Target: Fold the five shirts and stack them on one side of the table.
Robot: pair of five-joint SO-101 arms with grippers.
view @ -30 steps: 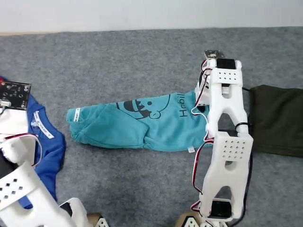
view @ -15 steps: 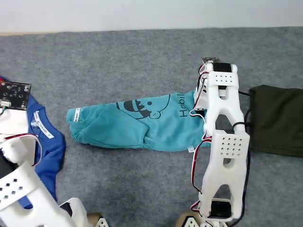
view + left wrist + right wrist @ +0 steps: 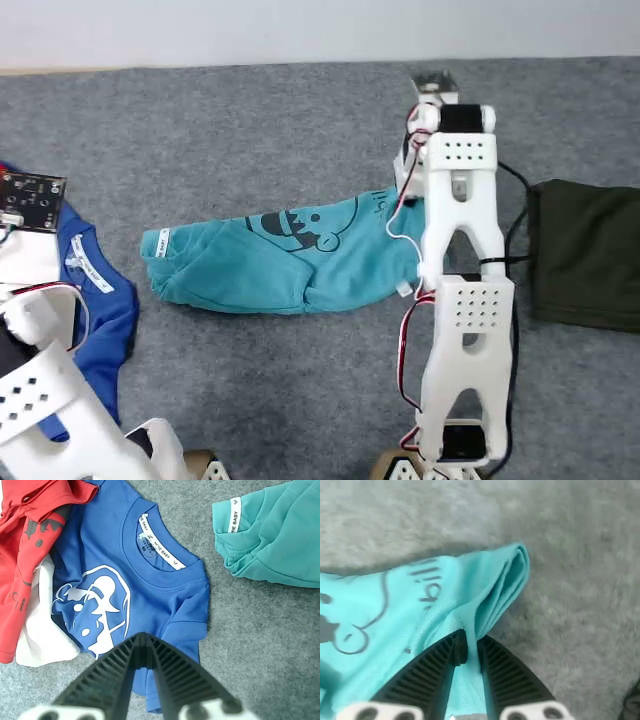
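The right gripper (image 3: 468, 649) is closed to a narrow pinch on the teal shirt (image 3: 395, 610). Its jaws nip a bunched fold of fabric at the shirt's printed end. The rest of the teal shirt stretches away from this gripper across the grey bench (image 3: 250, 120), toward the left arm. The folded dark green shirt (image 3: 585, 255) lies flat on the gripper's other side, apart from it.

The left gripper (image 3: 143, 641) has its jaws pressed together with nothing between them. It hangs over the lower part of the blue shirt (image 3: 125, 580), which is spread flat beneath it. To one side of this gripper a red shirt (image 3: 30, 540) lies partly over a white shirt (image 3: 40, 630) and the blue one. To the other side, well apart, is the teal shirt's far end.
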